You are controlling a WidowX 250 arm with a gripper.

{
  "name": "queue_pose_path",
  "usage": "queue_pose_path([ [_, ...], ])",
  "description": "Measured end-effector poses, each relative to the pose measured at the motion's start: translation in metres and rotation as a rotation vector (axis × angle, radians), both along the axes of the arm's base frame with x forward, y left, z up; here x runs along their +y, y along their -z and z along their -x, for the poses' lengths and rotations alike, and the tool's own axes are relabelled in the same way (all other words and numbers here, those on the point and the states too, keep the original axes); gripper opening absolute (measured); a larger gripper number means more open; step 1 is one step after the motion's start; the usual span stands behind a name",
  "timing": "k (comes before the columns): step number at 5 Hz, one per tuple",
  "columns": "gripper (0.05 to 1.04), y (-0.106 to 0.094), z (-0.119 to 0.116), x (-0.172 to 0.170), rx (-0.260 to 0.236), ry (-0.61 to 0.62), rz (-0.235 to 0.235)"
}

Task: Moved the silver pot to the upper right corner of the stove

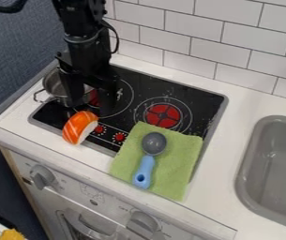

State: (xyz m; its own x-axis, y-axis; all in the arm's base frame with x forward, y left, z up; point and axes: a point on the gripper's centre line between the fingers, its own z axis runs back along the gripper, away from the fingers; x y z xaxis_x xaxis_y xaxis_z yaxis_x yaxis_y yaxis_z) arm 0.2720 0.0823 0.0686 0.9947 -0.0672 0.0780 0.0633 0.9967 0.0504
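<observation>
Well, jaws: spread wide; the gripper (93,107) hangs over the stove's (195,96) left part, one finger overlapping the silver pot (55,86), contact impossible to tell.
Pot: at the stove's left end, its mouth up; probably thin metal, light yet stiff, smooth enough to slip or swivel in a loose pinch.
Rim (47,89): likely the best hold, one finger inside and one outside, squeezing the wall squarely; an off-centre grip could let the pot tip.
Loop handle (37,97): juts from the pot's front-left side; thin, so a poorer hold, and apt to snag.
Red burner (162,115): between the pot and the far right corner; lifting should beat dragging.
Green towel (176,168): over the stove's front right, the blue-handled spoon (145,166) on it.
Salmon nigiri (79,126): on the front edge, near the pot.
</observation>
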Motion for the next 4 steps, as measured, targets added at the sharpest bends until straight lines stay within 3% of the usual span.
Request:
queue_pose_path([
  [1, 1.001, 0.008, 0.001, 0.0, 0.026, -0.003, 0.008],
  [3, 1.001, -0.01, -0.04, 0.038, -0.046, -0.068, -0.052],
  [4, 1.001, -0.002, -0.057, 0.055, -0.028, -0.105, -0.071],
])
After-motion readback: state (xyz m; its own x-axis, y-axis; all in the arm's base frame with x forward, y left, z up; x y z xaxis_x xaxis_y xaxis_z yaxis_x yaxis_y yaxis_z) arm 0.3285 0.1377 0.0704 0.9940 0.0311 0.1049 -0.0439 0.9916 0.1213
